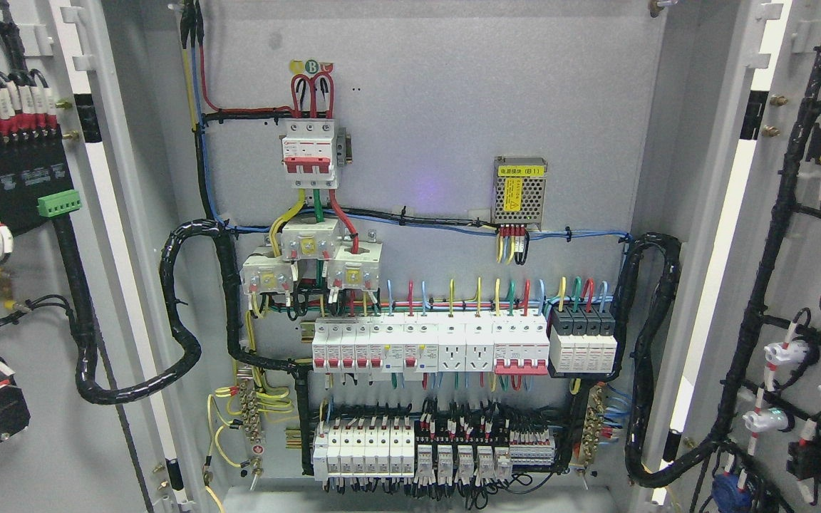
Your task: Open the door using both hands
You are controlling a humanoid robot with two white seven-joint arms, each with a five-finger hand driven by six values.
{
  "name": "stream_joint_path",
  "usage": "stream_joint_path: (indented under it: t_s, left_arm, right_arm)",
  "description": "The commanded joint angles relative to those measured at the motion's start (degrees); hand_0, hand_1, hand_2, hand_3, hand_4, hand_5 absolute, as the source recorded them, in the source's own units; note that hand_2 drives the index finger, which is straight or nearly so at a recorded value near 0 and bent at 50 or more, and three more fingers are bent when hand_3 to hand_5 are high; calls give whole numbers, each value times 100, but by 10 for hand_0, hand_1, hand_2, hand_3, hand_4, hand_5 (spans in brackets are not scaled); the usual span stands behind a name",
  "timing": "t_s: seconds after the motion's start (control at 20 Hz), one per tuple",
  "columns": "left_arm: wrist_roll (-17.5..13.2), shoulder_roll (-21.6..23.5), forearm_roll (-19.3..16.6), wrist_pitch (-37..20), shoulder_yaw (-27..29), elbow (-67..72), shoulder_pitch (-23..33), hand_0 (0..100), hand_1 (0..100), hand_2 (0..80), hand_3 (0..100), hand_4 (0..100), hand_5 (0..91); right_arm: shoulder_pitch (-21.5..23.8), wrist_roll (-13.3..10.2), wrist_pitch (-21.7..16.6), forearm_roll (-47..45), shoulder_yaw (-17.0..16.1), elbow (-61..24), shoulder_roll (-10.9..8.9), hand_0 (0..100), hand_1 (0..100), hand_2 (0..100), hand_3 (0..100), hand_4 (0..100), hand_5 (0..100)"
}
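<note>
Neither hand shows, so their state cannot be told. Both cabinet doors stand swung wide: left door [40, 299] and right door [809, 285] at the frame's sides, wiring looms on each. Between them, breaker rows [428, 345] and a power supply [519, 189] lie unobstructed.

My view takes in matt grey painted metal on the back panel [439, 107] and both open doors [61, 427], glossy white plastic breakers [360, 345], a perforated bare-metal power supply [519, 189], and ribbed black plastic conduit [175, 342] around smooth coloured wires.
</note>
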Motion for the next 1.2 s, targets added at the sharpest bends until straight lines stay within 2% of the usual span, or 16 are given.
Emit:
stream_joint_path:
  t_s: [0.0,0.35,0.75,1.15]
  left_arm:
    - [-7,300,41,-2398,145,1480,-654,0,0,0,0,0,0]
    - [1,318,23,-1439,145,2148,-1243,0,0,0,0,0,0]
    - [1,467,-3,-991,153,2746,-1761,0,0,0,0,0,0]
    - [1,467,6,-973,136,2879,-1859,0,0,0,0,0,0]
  right_arm:
    - [99,0,-7,-131,-242,115,4,386,0,0,0,0,0]
    - [126,0,-7,-131,-391,291,4,386,0,0,0,0,0]
    - [126,0,-7,-378,-628,555,-5,386,0,0,0,0,0]
    - [143,0,-7,-404,-707,608,-5,386,0,0,0,0,0]
